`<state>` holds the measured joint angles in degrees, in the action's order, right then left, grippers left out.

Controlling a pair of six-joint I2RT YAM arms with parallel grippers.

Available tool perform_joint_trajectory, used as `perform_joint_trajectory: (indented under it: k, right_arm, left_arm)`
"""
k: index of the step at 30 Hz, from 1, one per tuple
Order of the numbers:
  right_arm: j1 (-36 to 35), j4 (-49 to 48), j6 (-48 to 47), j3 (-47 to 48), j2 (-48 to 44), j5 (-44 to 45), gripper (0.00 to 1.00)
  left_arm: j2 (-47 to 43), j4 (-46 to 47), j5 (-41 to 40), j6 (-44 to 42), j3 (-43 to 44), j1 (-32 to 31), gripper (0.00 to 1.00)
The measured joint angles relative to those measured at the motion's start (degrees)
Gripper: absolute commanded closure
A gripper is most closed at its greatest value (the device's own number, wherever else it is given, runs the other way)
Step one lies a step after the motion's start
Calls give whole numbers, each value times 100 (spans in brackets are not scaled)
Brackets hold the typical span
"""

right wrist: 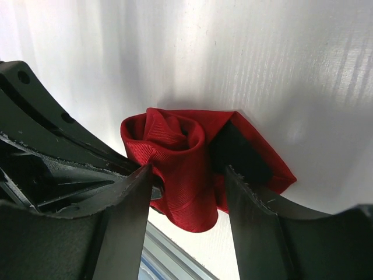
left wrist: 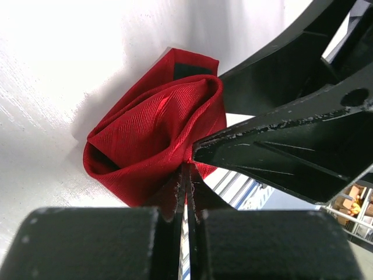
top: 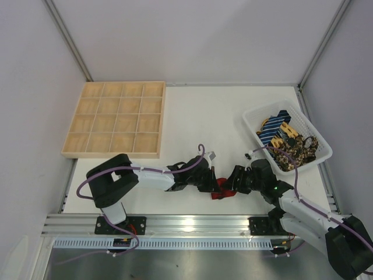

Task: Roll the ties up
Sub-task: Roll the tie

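Red necktie [top: 220,189] is found bundled into a loose roll on the white table [top: 198,116], near the front edge, between the two grippers. The left gripper [left wrist: 185,169] is closed, its fingers pinched on a fold at the roll's lower edge — evidently to anchor the coil so that it does not spring open. The right gripper [right wrist: 187,192] is seen with its fingers parted on either side of the roll, fabric lying between them; no firm clamp is visible on that side, which suggests a release or a re-grip, though which cannot be told. The roll is uneven, with a dark lining patch exposed at one side. Remaining ties [top: 285,140] — navy striped, mustard and speckled — are heaped in the white basket [top: 253,119] at the right. A wooden compartment tray [top: 115,119] stands at the far left, judged to be the destination for finished rolls.
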<state>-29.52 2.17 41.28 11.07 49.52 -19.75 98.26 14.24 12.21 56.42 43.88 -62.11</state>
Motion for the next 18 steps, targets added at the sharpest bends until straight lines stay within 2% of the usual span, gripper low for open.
perform_joint_trajectory:
  k: [4, 14, 15, 17, 18]
  right_arm:
    - [0, 420, -149, 155, -162, 81, 43]
    - [0, 669, -256, 192, -229, 105, 60]
    - [0, 651, -256, 192, -175, 107, 67]
    - [0, 608, -271, 192, -76, 105, 86]
    - [0, 592, -284, 192, -44, 105, 92]
  left_arm:
    - [11, -24, 0, -2, 24, -2, 100]
    - [70, -24, 24, -2, 68, -2, 99]
    - [74, -24, 28, -4, 72, -2, 99]
    - [76, -28, 28, -7, 76, -2, 100]
    - [76, -35, 26, -13, 81, -2, 97]
